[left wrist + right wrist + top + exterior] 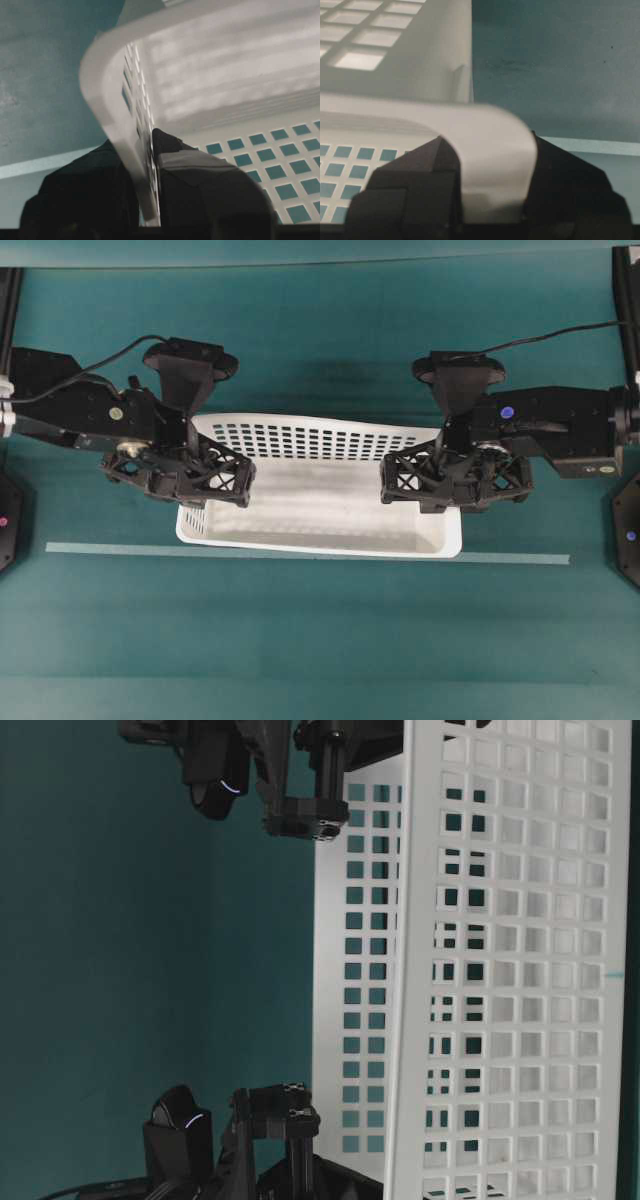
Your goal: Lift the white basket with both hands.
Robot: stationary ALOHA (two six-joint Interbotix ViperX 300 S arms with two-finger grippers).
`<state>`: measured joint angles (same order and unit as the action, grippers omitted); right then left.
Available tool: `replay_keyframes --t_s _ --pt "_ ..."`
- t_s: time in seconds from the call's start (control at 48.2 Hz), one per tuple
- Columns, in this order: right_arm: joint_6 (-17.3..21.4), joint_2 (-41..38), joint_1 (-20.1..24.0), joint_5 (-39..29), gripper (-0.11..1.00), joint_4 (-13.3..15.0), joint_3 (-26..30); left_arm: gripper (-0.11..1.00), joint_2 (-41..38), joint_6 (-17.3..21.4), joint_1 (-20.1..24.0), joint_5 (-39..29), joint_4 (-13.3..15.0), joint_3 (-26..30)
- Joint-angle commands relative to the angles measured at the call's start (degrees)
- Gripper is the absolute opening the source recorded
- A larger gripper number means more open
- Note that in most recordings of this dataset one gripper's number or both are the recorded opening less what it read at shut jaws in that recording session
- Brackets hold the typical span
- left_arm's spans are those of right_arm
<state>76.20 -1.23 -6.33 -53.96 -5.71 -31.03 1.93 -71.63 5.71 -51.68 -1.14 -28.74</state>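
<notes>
The white basket (330, 502) is clamped at its nine o'clock wall by the left end effector (150, 175) and at its three o'clock rim by the right end effector (492, 190).

My left gripper (205, 483) and right gripper (425, 483) are black with lattice-patterned jaws. Each carries a black wedge-shaped camera housing (190, 365) with a black cable (95, 368).
</notes>
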Motion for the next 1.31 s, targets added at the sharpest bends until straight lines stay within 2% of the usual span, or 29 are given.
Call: replay_keyframes --t_s 0.0,0.208,0.706,0.851,1.038,1.287 --pt "-0.9 -2.6 1.5 1.0 0.2 -0.2 0.2 0.04 -0.2 1.1 -0.2 2.0 -0.4 1.1" --pt "-1.1 -2.3 1.3 1.3 0.2 -0.2 -1.8 0.03 -0.2 0.5 -0.2 2.9 -0.4 0.4" --pt "-3.4 -2.5 0.3 2.2 0.2 -0.3 -1.2 0.01 -1.0 -1.9 -1.0 5.1 -0.4 0.4" --pt "-4.8 -2.5 -0.5 1.2 0.2 -1.2 -1.3 0.01 -1.0 -2.2 -1.1 5.1 -0.4 0.4" --pt "-9.5 -2.6 -1.8 1.2 0.2 -3.5 -0.9 0.01 -0.9 -2.2 -1.3 5.2 -0.4 0.3" --pt "-9.7 -2.7 -1.6 2.6 0.2 -3.6 -1.2 0.01 -0.6 -1.0 -1.2 8.4 -0.4 -1.1"
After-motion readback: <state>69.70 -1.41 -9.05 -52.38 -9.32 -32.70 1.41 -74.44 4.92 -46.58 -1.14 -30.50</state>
